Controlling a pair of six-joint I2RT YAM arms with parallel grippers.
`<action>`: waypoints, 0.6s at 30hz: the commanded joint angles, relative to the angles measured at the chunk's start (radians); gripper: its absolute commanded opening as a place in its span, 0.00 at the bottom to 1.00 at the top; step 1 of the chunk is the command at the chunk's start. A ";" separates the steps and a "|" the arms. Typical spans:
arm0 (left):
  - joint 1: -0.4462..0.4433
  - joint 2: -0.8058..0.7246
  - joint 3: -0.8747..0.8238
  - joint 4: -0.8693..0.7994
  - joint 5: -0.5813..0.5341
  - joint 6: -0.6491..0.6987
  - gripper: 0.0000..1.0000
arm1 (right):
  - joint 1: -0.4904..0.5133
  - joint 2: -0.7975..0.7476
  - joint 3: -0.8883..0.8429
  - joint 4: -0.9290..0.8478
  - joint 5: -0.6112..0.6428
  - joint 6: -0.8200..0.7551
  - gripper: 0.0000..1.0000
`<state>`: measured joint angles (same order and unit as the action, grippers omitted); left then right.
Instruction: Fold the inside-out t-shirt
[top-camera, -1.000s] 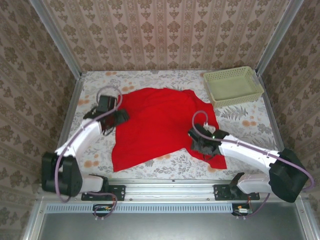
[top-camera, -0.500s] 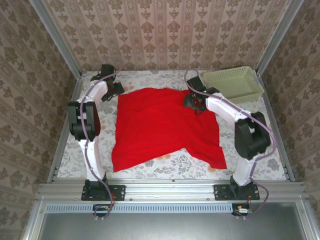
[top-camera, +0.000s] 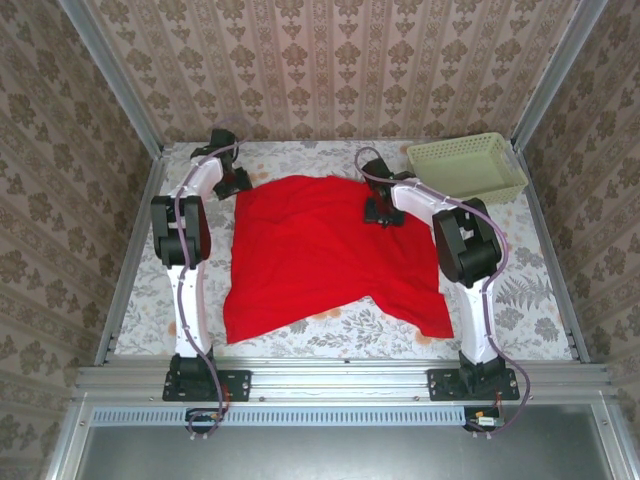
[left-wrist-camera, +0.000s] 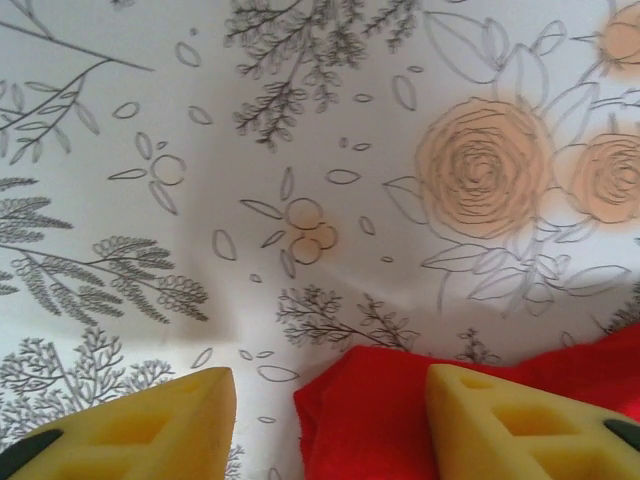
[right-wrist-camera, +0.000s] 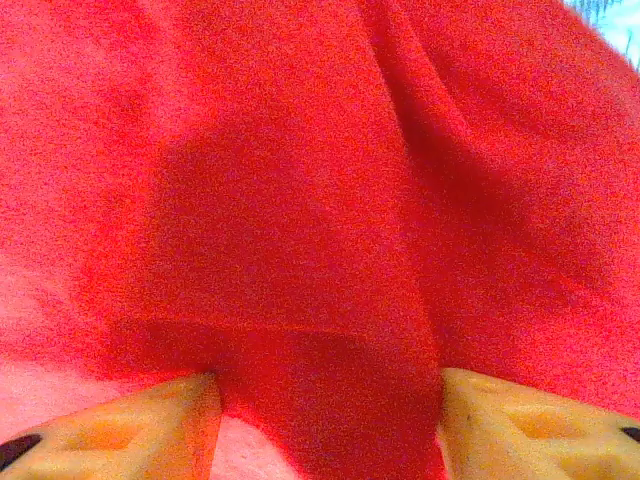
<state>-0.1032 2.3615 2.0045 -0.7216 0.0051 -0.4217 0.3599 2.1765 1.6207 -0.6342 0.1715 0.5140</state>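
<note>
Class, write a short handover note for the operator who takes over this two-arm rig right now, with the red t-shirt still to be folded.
The left gripper is open, its jaws straddling the far left edge of the t-shirt, not clamped.
The right gripper is open, low over the cloth near the far right corner, with a ridge of cloth between its jaws.
The t-shirt lies spread on the table, its near hem uneven. The basket stands at the far right, apart from it.
Done: the shirt is laid out. Left: grip the far corners and make every fold.
</note>
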 joint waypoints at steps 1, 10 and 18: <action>0.003 0.007 0.033 -0.015 0.074 0.020 0.49 | 0.006 -0.040 -0.111 -0.047 0.000 0.065 0.58; -0.051 -0.139 -0.097 0.036 -0.011 0.078 0.66 | 0.094 -0.289 -0.519 0.077 -0.015 0.187 0.58; -0.172 -0.179 -0.122 0.028 -0.103 0.206 0.73 | 0.108 -0.351 -0.602 0.128 -0.017 0.221 0.58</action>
<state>-0.2447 2.2154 1.8927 -0.6880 -0.0368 -0.2871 0.4648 1.8084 1.0676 -0.4580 0.1879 0.6907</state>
